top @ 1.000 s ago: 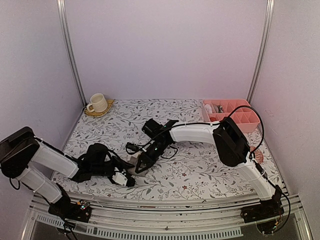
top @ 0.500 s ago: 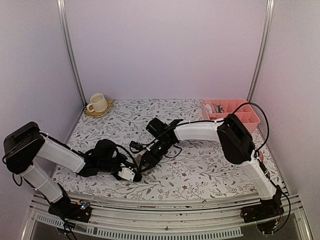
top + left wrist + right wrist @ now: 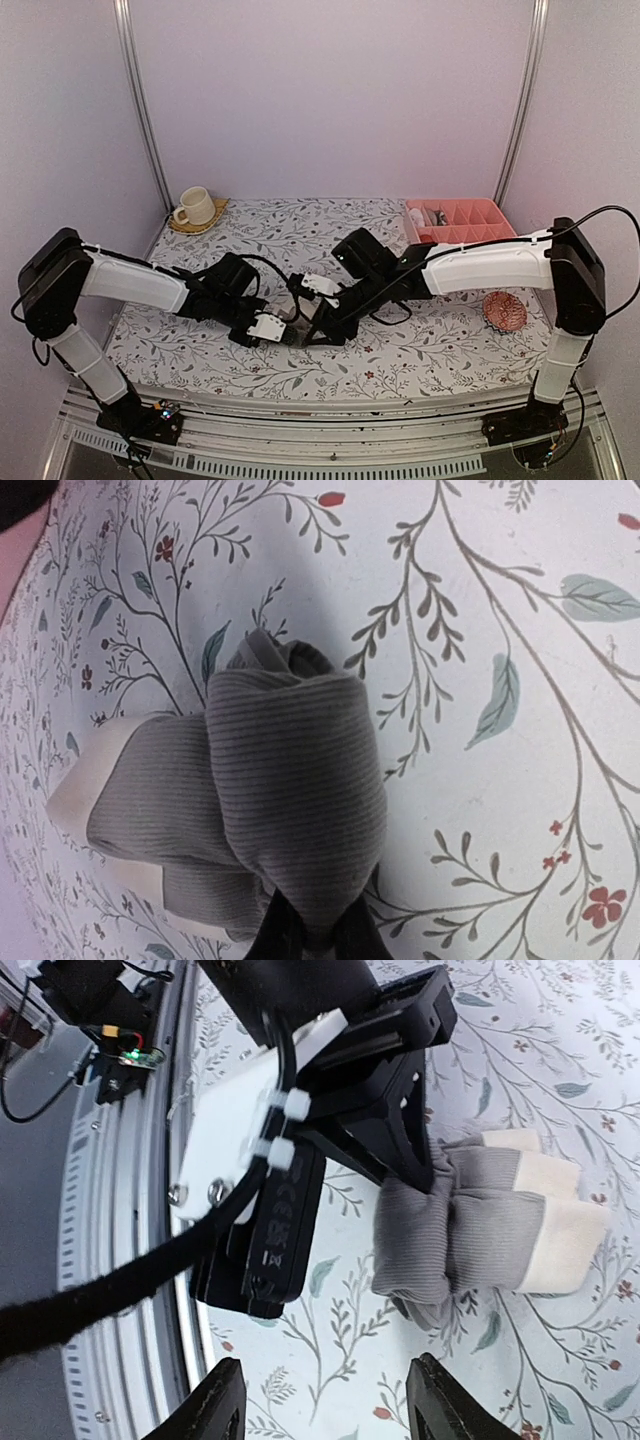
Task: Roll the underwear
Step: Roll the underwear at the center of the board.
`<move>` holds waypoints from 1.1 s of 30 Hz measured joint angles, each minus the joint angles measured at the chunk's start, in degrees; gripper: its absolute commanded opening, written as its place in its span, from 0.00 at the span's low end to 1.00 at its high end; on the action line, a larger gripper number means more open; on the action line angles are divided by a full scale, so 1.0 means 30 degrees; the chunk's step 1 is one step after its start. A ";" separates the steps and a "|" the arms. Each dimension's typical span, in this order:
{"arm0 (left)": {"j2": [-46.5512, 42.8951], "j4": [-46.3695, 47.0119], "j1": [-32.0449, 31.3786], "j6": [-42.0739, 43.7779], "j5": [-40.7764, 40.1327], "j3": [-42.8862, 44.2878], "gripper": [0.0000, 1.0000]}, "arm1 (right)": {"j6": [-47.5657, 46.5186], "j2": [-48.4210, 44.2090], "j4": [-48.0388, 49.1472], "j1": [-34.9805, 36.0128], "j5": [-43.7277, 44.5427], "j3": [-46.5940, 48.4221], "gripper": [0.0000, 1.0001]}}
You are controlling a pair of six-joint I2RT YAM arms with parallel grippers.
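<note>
Though loosely rolled, one taupe sock [image 3: 290, 780].

No words or numbers can be read anywhere. The left gripper [image 3: 420, 1165] has some tiny pale marks on its black side, but they are too small to make out.

a lab test booth: plain walls [image 3: 330, 90], aluminium frame posts [image 3: 140, 100], floral-covered table [image 3: 420, 352].
</note>
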 measured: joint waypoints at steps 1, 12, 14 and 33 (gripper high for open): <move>0.0153 -0.0634 0.0007 -0.0226 0.0146 0.0423 0.00 | -0.0153 -0.0379 0.0401 0.0138 0.0678 -0.0568 0.56; 0.3381 -0.7198 0.0408 -0.2244 0.2142 0.5814 0.00 | -0.2368 -0.4998 0.6783 0.2681 0.8786 -0.9763 0.56; 0.4022 -0.8123 0.0605 -0.2616 0.2506 0.6710 0.00 | -0.2929 -0.5085 0.7497 0.3373 0.9894 -0.9923 0.56; 0.9624 -1.5985 0.2601 -0.4481 0.7293 1.3777 0.00 | -0.9799 0.3978 0.9763 0.6098 1.9205 -0.2849 0.56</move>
